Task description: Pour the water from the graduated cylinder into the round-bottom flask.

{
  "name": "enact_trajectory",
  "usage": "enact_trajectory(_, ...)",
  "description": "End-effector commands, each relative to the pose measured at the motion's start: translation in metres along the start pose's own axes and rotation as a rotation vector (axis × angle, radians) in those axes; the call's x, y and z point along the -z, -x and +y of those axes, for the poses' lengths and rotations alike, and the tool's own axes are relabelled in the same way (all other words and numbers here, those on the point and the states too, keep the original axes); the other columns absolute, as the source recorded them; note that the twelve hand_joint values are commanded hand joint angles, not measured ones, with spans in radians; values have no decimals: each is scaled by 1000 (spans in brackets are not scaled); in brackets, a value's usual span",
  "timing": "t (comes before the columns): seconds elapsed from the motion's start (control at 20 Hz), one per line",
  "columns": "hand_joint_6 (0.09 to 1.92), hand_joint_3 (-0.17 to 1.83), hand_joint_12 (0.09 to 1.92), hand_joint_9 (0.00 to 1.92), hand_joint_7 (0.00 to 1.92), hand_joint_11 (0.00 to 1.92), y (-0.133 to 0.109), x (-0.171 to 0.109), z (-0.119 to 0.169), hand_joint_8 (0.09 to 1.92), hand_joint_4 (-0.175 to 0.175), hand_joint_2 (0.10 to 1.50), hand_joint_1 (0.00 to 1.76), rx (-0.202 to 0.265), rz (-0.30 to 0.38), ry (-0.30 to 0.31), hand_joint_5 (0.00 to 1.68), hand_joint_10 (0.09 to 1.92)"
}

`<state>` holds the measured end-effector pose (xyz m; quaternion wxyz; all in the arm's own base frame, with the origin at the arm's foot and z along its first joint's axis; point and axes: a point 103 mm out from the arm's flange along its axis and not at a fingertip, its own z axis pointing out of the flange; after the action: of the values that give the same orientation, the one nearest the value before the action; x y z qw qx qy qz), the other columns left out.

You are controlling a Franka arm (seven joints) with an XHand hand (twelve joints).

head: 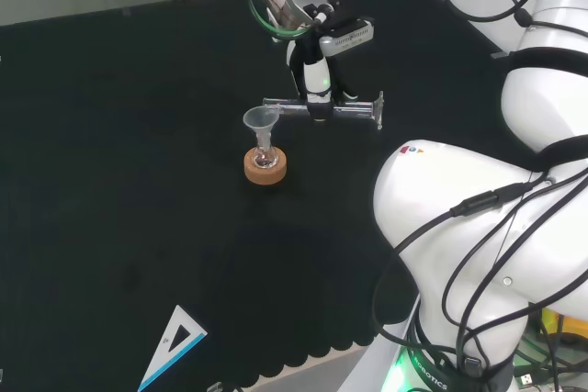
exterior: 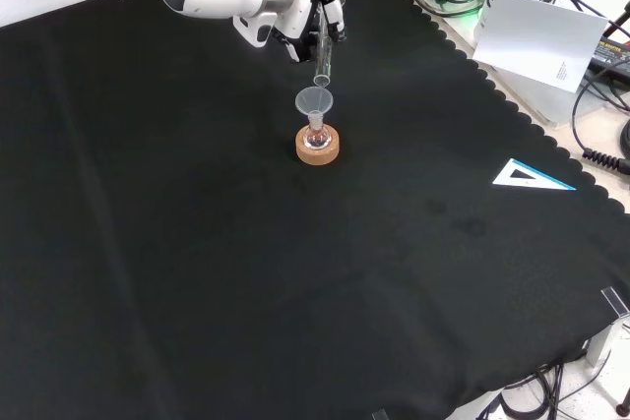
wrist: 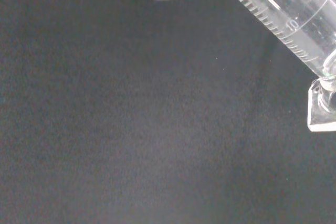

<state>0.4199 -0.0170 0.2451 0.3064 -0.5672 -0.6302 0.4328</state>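
A small clear round-bottom flask [head: 266, 159] [exterior: 316, 137] stands in a cork ring [head: 265, 170] [exterior: 318, 150] with a clear funnel [head: 261, 120] [exterior: 315, 101] in its neck. The hand [head: 316, 74] [exterior: 302, 19] is shut on the clear graduated cylinder [head: 342, 109] [exterior: 322, 50]. In the head view the cylinder lies almost level, its mouth just above the funnel's rim and its foot off to the right. The wrist view brings the cylinder's marked wall [wrist: 283, 17] and its foot [wrist: 322, 106] close. Whether water is in it is hard to tell.
A blue-edged white set square [head: 174, 343] [exterior: 531, 176] lies near the cloth's scalloped edge. In the front view a white sheet [exterior: 536, 34] and cables lie beyond the cloth at the upper right. The arm's white links [head: 496, 218] stand at the head view's right.
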Motion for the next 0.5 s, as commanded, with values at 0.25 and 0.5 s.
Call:
enact_trajectory(0.25, 992, -6, 703, 1551, 1436, 1314, 8, -11, 1, 190, -124, 1115, 1144, 127, 93, 189, 999, 87)
enact_trajectory(0.5, 987, -7, 699, 1549, 1436, 1311, 21, -19, 6, 185, -118, 1113, 1142, 216, 142, 264, 1004, 87)
